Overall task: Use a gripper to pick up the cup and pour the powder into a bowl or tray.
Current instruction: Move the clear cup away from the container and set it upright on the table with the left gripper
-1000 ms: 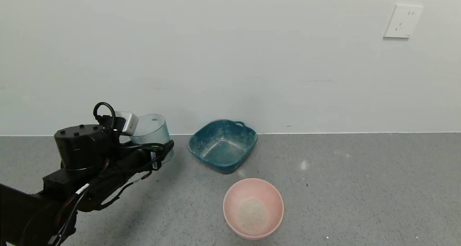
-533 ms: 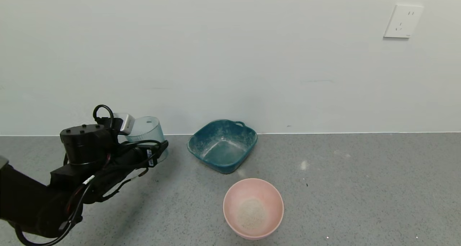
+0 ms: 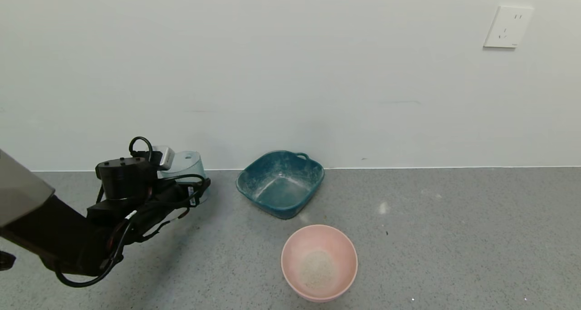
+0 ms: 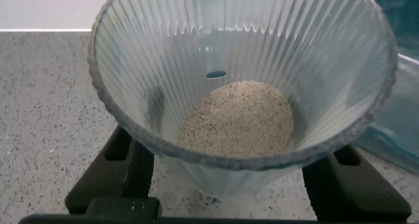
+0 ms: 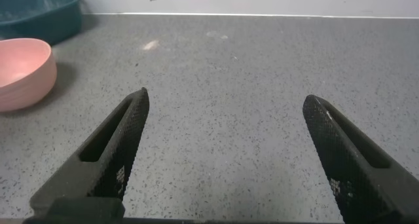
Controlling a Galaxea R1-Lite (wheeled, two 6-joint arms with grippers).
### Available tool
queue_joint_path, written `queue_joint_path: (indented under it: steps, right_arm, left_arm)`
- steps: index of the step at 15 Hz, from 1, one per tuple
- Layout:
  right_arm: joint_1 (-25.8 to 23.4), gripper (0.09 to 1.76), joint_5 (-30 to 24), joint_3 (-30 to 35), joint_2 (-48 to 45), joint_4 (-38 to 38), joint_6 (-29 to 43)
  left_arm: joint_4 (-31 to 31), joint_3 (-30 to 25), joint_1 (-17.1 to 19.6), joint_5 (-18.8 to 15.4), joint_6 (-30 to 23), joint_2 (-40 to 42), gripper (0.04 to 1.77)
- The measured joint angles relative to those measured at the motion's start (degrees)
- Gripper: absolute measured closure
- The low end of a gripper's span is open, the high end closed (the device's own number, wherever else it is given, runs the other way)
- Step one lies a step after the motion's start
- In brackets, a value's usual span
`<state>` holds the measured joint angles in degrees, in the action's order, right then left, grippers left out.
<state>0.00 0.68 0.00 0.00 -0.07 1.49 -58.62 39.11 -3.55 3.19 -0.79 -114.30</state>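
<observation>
- Head view shows the grey table top running to the wall.
- Left gripper at far left, clamped around the cup.
- Teal tray right of the cup; pink bowl nearer, well apart, holding some powder.
- Cup upright, powder at its bottom.
- Right gripper spread wide, holding nothing.

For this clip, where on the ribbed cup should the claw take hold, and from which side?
Around the lower ribbed wall of the cup, coming in level from the side, fingers on opposite flanks. The cup tapers toward its base and its mouth is open with powder inside, so a top approach would likely block pouring. The left claw already straddles it this way.
</observation>
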Motion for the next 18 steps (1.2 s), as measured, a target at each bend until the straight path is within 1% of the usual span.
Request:
queue_joint_path:
  steps: [6, 12, 18]
  right_arm:
    - [0.0, 0.14, 0.0, 0.0, 0.0, 0.0, 0.0]
    - [0.0, 0.14, 0.0, 0.0, 0.0, 0.0, 0.0]
    - [0.0, 0.14, 0.0, 0.0, 0.0, 0.0, 0.0]
  left_arm:
    - [-0.3, 3.9, 0.9, 0.1, -0.1, -6.4, 0.53]
    - [-1.1, 5.4, 0.8, 0.1, -0.1, -10.7, 0.53]
    - [-1.2, 5.7, 0.9, 0.1, 0.0, -12.3, 0.53]
